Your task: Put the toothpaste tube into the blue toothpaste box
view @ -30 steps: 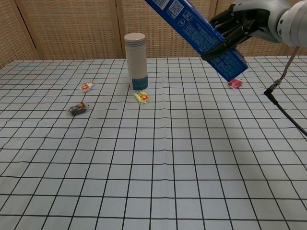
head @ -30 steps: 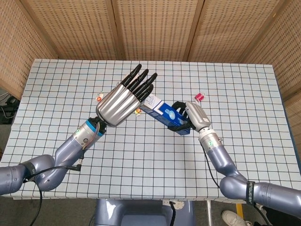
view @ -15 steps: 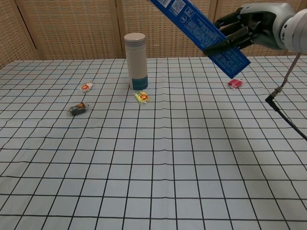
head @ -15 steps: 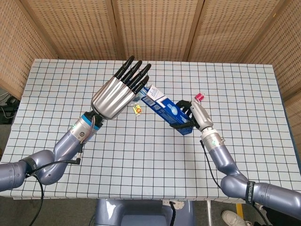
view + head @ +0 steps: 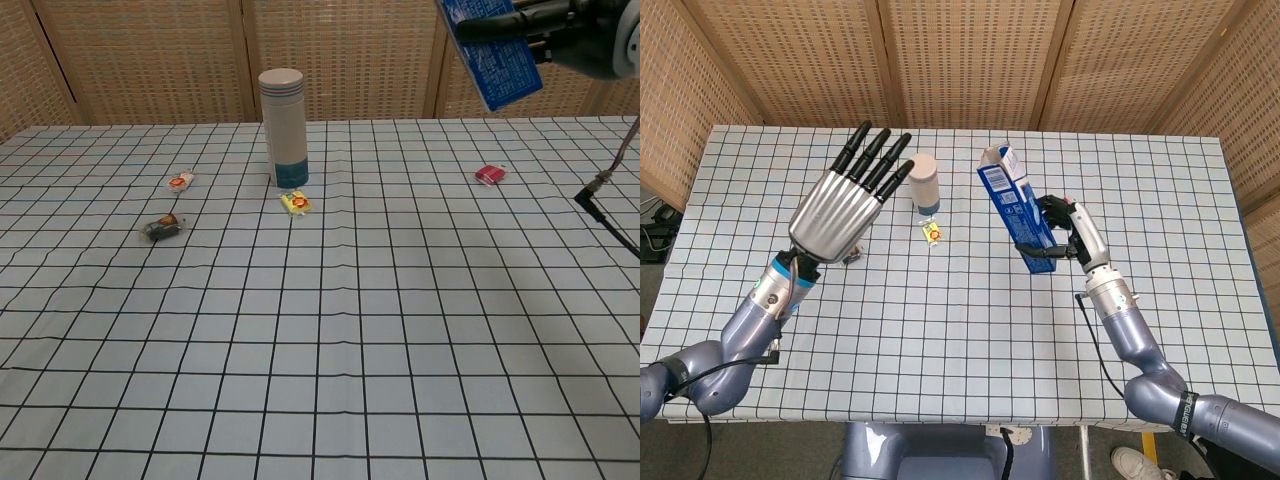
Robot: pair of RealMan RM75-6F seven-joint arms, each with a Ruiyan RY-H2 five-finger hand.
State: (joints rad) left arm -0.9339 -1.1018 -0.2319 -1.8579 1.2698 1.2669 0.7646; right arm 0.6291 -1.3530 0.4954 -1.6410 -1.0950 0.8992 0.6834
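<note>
My right hand (image 5: 1068, 238) grips the blue toothpaste box (image 5: 1011, 205) near its lower end and holds it above the table. The box stands steeply tilted, its open flap end pointing up and to the left. The chest view shows the box (image 5: 491, 48) at the top right with my right hand (image 5: 585, 22) around it. My left hand (image 5: 844, 205) is raised over the left half of the table, fingers spread and holding nothing, well apart from the box. I see no toothpaste tube in either view.
A white cylinder bottle (image 5: 283, 126) stands at the table's back middle, with a yellow sachet (image 5: 296, 203) in front of it. A small red-white packet (image 5: 181, 181) and a dark packet (image 5: 162, 228) lie to the left. A pink packet (image 5: 490, 174) lies at the right.
My left hand has drawn back to the left, away from the box's open end. My right hand has lifted the box up and to the right and tilted it more upright.
</note>
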